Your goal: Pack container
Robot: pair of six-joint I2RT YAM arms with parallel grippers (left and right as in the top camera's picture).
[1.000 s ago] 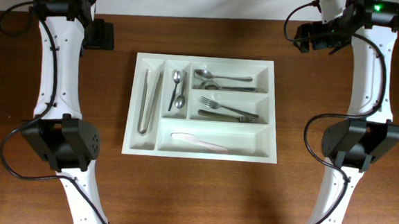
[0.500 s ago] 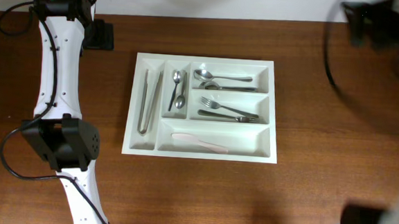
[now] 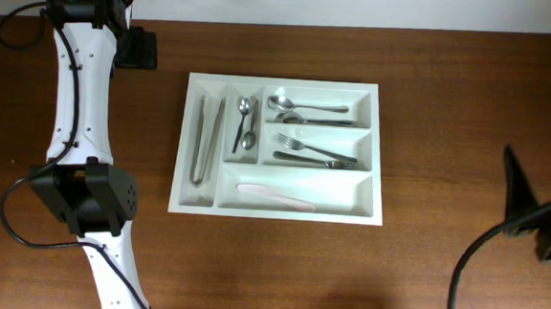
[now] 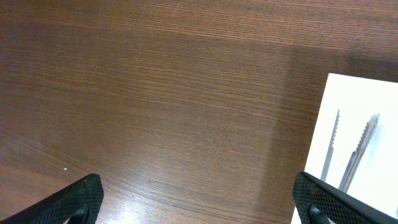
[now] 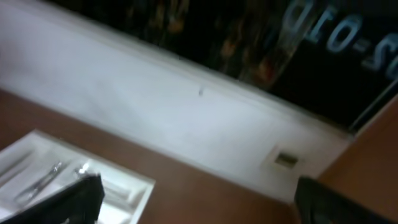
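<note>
The container point(image 3: 379, 153), a white cutlery tray, lies in the middle of the wooden table. It holds tongs point(image 3: 205, 139), spoons point(image 3: 246, 124), more spoons point(image 3: 302, 106), forks point(image 3: 314, 153) and a pale knife-like piece point(image 3: 275, 196). My left gripper point(image 4: 199, 204) is open over bare wood just left of the tray, whose corner point(image 4: 367, 124) with the tongs point(image 4: 357, 152) shows at the right of the left wrist view. My right gripper point(image 5: 202, 200) is open and empty, tilted up toward the wall, with the container point(image 5: 93, 180) blurred at lower left.
In the overhead view the left arm point(image 3: 77, 114) runs down the table's left side. Only a dark part of the right arm point(image 3: 544, 224) and a cable show at the right edge. A white wall point(image 5: 155, 106) stands behind the table.
The right arm has swung fast from the far right corner down to the right edge of the overhead view. The left arm and the tray's contents have not moved.
</note>
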